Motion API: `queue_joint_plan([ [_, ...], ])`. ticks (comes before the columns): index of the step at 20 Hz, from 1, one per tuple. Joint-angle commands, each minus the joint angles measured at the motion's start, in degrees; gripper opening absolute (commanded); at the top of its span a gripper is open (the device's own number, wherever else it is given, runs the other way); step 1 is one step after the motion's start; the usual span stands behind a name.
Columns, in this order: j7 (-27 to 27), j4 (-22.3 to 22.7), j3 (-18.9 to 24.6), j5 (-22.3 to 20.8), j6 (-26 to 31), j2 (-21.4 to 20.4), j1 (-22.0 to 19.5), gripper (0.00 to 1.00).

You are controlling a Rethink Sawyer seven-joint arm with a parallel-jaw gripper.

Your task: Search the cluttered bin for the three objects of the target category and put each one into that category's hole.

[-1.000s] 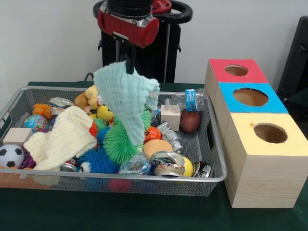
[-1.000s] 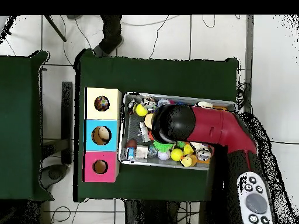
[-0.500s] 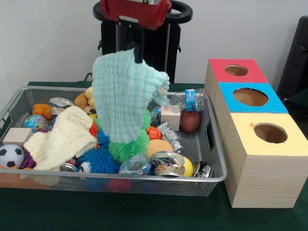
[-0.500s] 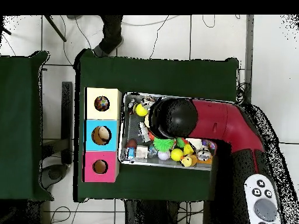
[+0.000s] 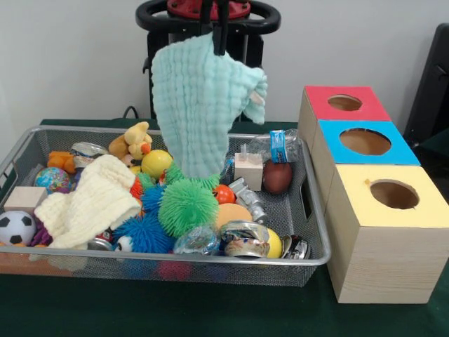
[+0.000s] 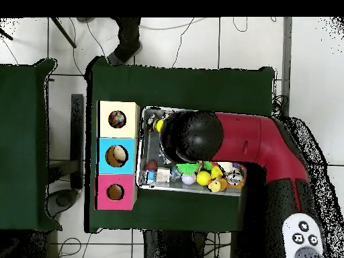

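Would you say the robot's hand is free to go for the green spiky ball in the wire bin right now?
No: the hand is shut on the mint green cloth, hanging directly above the green spiky ball.

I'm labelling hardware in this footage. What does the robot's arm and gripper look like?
From overhead the arm is a thick glossy red tube ending in a rounded black cap, with a grey button panel on its black lower section. In front, the gripper shows thin dark fingers under a red-trimmed black ring.

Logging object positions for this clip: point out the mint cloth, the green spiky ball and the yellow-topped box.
mint cloth (image 5: 200, 112), front view, middle of the hanging fabric
green spiky ball (image 5: 187, 206), front view, centre
yellow-topped box (image 5: 382, 246), front view, wooden front face
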Motion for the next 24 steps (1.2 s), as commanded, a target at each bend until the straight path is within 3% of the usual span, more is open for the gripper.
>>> queue_joint_plan([
  [1, -14.5, 4.0, 4.8, -1.2, 7.7, -3.6, -0.6, 0.00],
  [7, -13.2, 8.3, 4.7, -0.1, 7.9, -5.5, -0.2, 0.00],
  [11, -6.7, 12.3, 2.7, 0.2, 5.2, -6.2, 1.7, 0.00],
  [17, 2.5, 14.8, 0.2, -0.9, 0.3, -6.3, 6.3, 0.00],
  [24, 12.5, 23.9, -4.0, -2.5, -19.3, -3.1, 11.6, 0.00],
])
